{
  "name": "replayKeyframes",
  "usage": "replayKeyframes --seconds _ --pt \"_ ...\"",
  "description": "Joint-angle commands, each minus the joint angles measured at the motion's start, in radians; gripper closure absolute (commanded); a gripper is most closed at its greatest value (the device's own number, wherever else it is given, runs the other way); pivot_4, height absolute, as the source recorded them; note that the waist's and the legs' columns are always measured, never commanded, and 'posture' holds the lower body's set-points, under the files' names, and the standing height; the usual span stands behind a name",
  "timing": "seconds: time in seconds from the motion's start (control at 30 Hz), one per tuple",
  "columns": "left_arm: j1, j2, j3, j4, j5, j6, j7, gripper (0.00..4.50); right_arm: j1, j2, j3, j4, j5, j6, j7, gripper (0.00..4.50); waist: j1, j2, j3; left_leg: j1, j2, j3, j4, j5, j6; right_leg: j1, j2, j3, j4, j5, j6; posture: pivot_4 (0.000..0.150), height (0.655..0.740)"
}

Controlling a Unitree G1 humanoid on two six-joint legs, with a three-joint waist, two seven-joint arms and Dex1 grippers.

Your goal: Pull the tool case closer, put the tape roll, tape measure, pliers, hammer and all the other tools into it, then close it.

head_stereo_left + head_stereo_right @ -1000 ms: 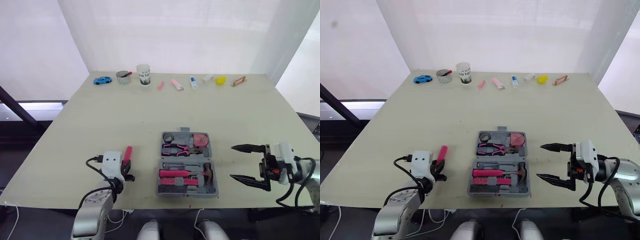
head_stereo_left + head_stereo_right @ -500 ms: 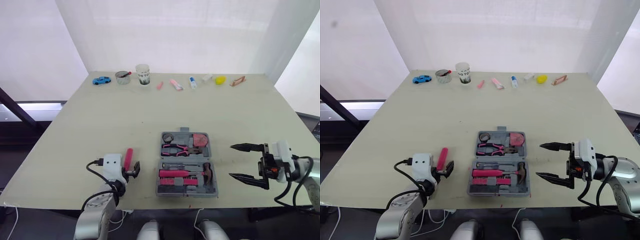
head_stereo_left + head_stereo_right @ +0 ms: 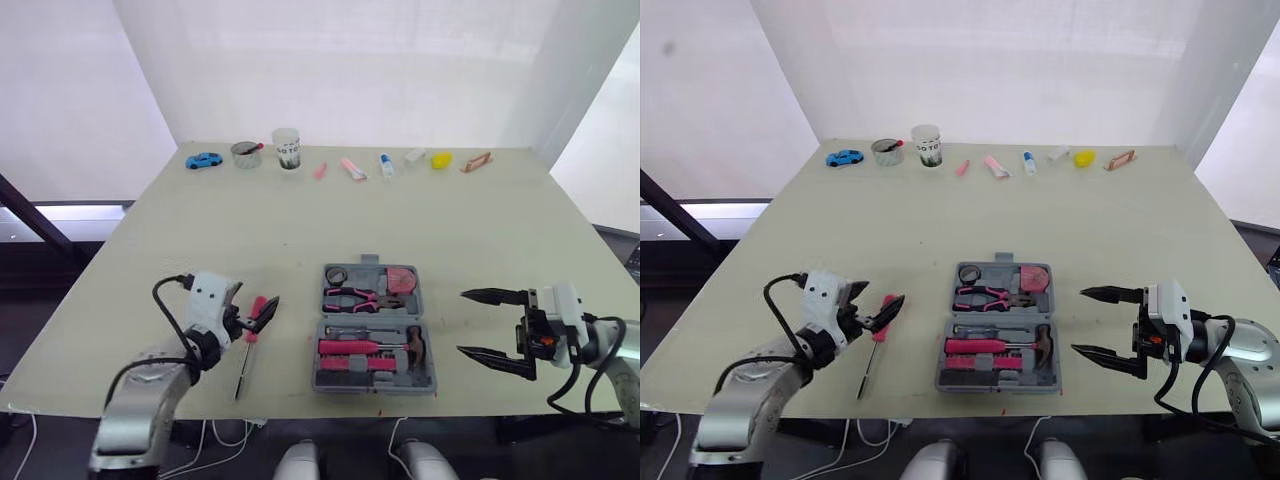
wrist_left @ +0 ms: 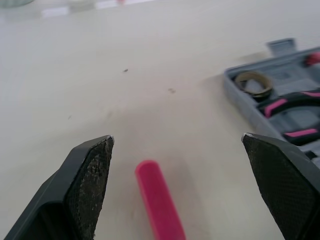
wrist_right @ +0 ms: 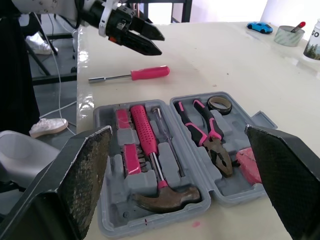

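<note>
Tool case lies open near the 6 o'clock edge of your surface, both halves flat and already close in. Your right end effector hovers at the case's 3 o'clock, fingers wide apart and holding nothing. Your left end effector is at the case's 9 o'clock, fingers likewise apart.

A second ago it sat low against the pink handle. Since then the arm has swung out toward 9 o'clock and lifted, and the screwdriver now lies free on the surface, handle toward 12 o'clock and shaft toward 6. I read that as a let-go or a missed grasp, so this tool needs a fresh pick before you close up.

Inside the case, the hammer, pliers and tape roll are seated. A pink block in one corner is likely the tape measure, though your right finger cuts it off. The row of small things along the 12 o'clock edge is too small to sort into tools or not.
</note>
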Motion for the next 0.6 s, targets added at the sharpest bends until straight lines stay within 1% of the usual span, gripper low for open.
replayKeyframes --seconds 0.03,0.1,0.23,0.3,0.43,0.47,0.53,0.6 --pt "-0.072 0.191 -0.061 0.089 0.044 -0.173 -0.276 0.08 0.001 0.009 -0.004 -0.028 0.01 -0.018 -0.003 0.0 0.0 0.0 0.001 0.0 0.0 0.0 0.0 0.0 0.0 0.0 0.0 0.0 0.0 0.0 0.0 0.15 0.74" --pt "-0.129 0.28 -0.105 0.175 0.069 -0.279 -0.4 0.08 -0.001 0.013 -0.002 -0.027 0.009 -0.019 -0.003 0.0 0.0 0.0 0.001 0.0 0.001 0.002 0.0 0.0 0.0 -0.001 0.001 -0.002 0.0 -0.001 -0.001 0.15 0.74" --pt "-0.266 0.386 -0.183 0.348 0.1 -0.487 -0.641 0.08 -0.008 0.015 0.002 -0.024 0.01 -0.019 -0.005 0.0 0.003 0.002 0.002 0.0 0.001 0.004 0.0 0.0 0.0 -0.001 0.0 -0.002 -0.001 -0.001 -0.002 0.15 0.74" --pt "-0.347 0.416 -0.233 0.435 0.125 -0.579 -0.751 0.08 -0.014 0.014 0.006 -0.019 0.011 -0.019 -0.002 0.0 0.004 0.002 0.002 -0.001 0.001 0.006 -0.001 0.0 0.0 -0.001 0.0 -0.002 -0.001 -0.001 -0.001 0.15 0.74" --pt "-0.508 0.434 -0.332 0.563 0.173 -0.716 -0.947 0.08 -0.028 0.015 0.013 -0.006 0.009 -0.021 0.005 0.0 0.005 0.002 0.002 -0.002 0.001 0.007 -0.001 0.0 0.0 -0.002 0.0 -0.001 -0.001 -0.001 -0.001 0.15 0.74" --pt "-0.564 0.44 -0.38 0.598 0.19 -0.78 -0.992 0.08 -0.031 0.016 0.015 -0.004 0.01 -0.021 0.006 0.0 0.006 0.001 0.002 -0.002 0.001 0.008 -0.001 0.0 0.0 -0.002 0.0 0.0 0.0 -0.001 -0.001 0.15 0.74" --pt "-0.656 0.46 -0.492 0.666 0.2 -0.9 -1.027 0.08 -0.036 0.017 0.017 -0.002 0.01 -0.02 0.008 0.0 0.012 0.001 0.003 -0.002 0.001 0.007 0.0 0.0 0.0 -0.003 0.001 -0.001 0.0 -0.001 -0.001 0.15 0.74" --pt "-0.736 0.481 -0.611 0.735 0.21 -1.02 -1.03 0.08 -0.042 0.016 0.017 -0.003 0.013 -0.017 0.008 0.0 0.017 0.0 0.003 -0.002 0.001 0.008 0.0 0.0 0.0 -0.003 0.001 0.001 0.0 -0.001 -0.001 0.15 0.74"
